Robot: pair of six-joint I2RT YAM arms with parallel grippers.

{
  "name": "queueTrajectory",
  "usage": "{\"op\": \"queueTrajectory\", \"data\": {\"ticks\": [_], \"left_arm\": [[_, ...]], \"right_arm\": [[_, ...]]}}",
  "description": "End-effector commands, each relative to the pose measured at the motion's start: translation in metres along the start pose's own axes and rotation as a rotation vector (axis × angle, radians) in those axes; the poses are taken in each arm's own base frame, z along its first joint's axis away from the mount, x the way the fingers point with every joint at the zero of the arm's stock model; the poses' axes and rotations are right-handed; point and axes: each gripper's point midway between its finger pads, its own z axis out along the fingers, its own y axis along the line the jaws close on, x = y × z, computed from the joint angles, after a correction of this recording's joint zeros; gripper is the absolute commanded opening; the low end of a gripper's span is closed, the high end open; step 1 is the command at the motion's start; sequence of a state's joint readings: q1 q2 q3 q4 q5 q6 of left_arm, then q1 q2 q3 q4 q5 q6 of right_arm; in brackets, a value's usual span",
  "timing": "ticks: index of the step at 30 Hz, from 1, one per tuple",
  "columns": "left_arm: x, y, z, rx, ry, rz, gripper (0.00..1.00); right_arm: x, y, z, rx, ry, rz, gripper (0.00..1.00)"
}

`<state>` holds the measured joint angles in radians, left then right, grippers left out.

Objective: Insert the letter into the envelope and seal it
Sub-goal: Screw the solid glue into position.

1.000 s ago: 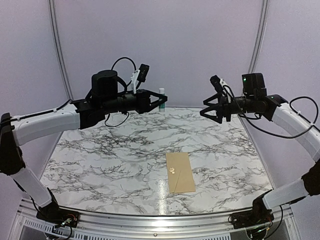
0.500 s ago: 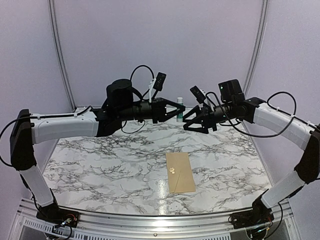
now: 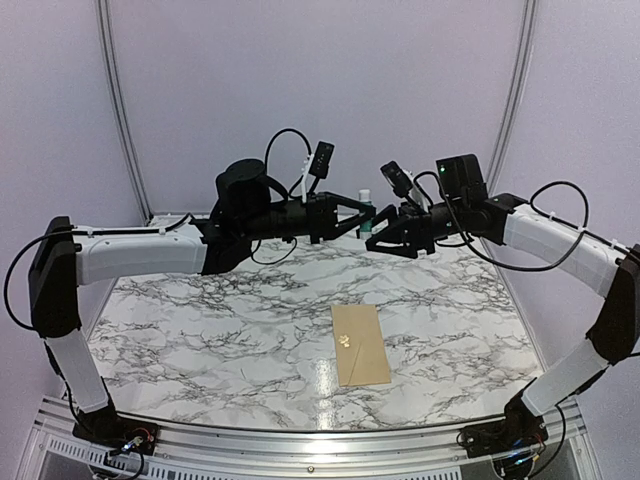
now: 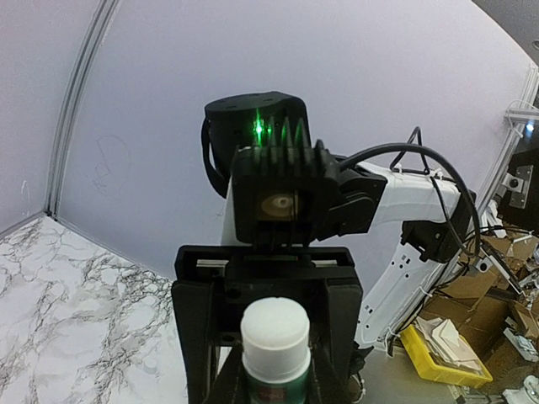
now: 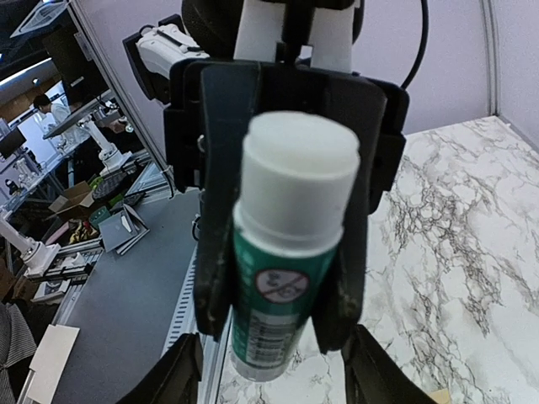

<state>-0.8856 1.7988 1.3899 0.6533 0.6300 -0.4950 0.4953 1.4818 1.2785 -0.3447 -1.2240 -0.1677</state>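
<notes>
Right wrist, left tool (image 5: 276,320) clamping glue stick (image 5: 295,210)

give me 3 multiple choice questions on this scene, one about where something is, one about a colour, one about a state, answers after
1. Where is the envelope?
A) lying flat on the table
B) held up in mid-air
C) leaning on the back wall

2. What colour is the cap of the glue stick?
A) red
B) white
C) black

3. How is the left gripper?
A) open and empty
B) shut on the envelope
C) shut on the glue stick

Answers:
1 A, the top view shows it flat on the marble surface, with both arms raised above it.
2 B, both wrist views show a white cap, and the right wrist view shows a green body below it.
3 C, the right wrist view shows its jaws pressed against both sides of the stick.
</notes>
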Motion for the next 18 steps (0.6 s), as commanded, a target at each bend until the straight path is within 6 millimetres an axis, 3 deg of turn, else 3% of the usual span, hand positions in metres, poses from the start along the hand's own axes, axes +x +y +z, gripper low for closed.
{"op": "queueTrajectory", "data": {"ticks": [1,14,16,18], "left_arm": [[-0.017,-0.012,0.000,0.045,-0.045,0.040,0.02],[-0.018,-0.003,-0.002,-0.001,-0.065,0.043,0.01],[-0.018,0.011,-0.002,-0.072,-0.093,0.034,0.00],[-0.018,0.037,-0.005,-0.228,-0.147,0.011,0.00]], "right_arm": [[-0.013,0.010,0.003,-0.060,-0.022,-0.021,0.49],[-0.016,0.000,0.003,0.006,-0.024,-0.003,0.02],[-0.023,-0.012,-0.001,0.107,-0.014,-0.021,0.01],[-0.030,-0.042,-0.010,0.326,0.016,-0.038,0.02]]}}
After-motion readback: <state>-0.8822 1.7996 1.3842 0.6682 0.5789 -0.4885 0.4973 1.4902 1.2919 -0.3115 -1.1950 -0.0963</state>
